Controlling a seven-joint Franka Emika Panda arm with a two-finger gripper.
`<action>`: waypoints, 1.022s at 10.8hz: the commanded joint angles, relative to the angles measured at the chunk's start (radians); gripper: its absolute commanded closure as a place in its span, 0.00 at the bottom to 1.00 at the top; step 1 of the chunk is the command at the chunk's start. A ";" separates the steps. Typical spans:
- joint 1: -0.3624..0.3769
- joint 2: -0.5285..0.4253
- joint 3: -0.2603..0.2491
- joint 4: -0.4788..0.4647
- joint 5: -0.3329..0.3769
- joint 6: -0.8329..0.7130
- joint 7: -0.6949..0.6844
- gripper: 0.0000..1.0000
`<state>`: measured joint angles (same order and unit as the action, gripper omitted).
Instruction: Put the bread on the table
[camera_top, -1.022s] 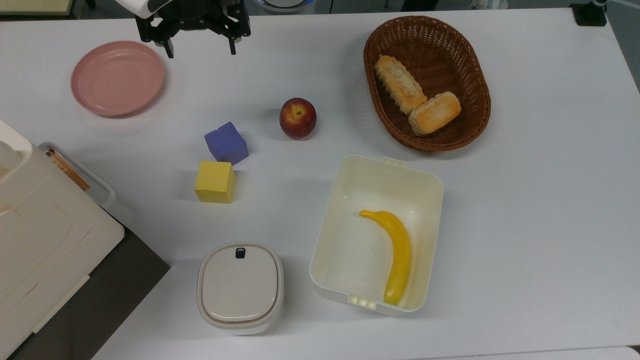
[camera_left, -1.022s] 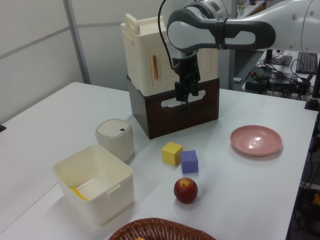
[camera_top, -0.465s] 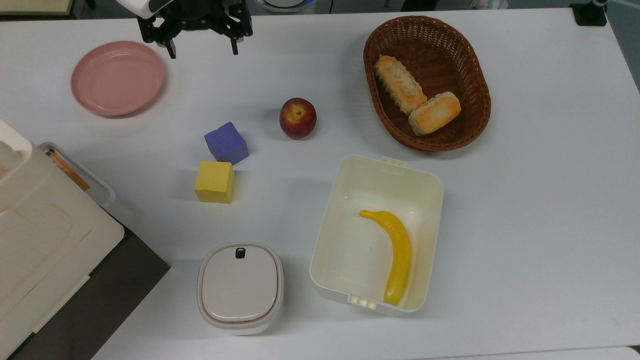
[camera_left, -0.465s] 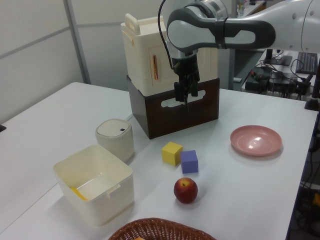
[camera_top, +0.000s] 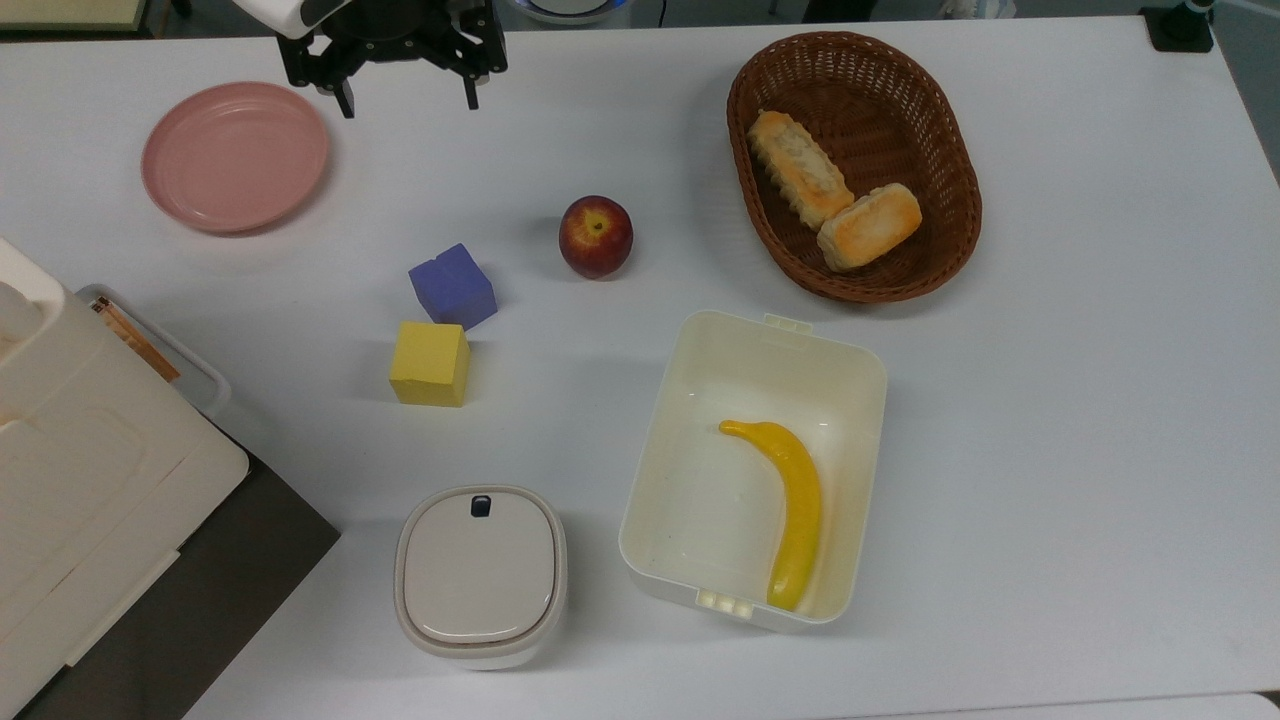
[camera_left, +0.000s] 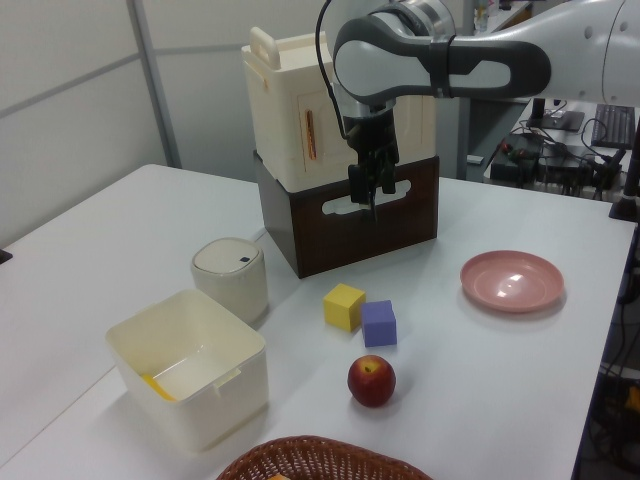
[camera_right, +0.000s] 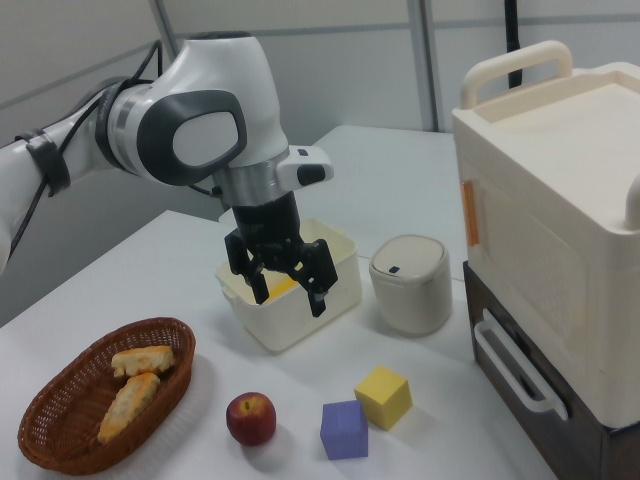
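While the bread (camera_top: 869, 227) sits untouched in the wicker basket (camera_top: 955, 240) beside the longer bread stick (camera_top: 799, 167), well off from the gripper (camera_top: 405, 100), which hangs above the table (camera_top: 1080, 400) spread wide and empty, every step looks left to do.

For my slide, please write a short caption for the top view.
Open gripper hovers beside the pink plate; the bread waits in the basket.
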<state>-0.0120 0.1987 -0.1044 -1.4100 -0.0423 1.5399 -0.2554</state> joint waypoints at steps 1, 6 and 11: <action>0.014 -0.018 0.002 -0.029 0.019 -0.012 -0.024 0.00; 0.035 -0.013 0.006 -0.043 0.019 -0.066 -0.025 0.00; 0.171 0.001 0.008 -0.061 0.032 -0.072 0.132 0.00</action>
<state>0.0841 0.2107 -0.0924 -1.4421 -0.0241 1.4825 -0.2281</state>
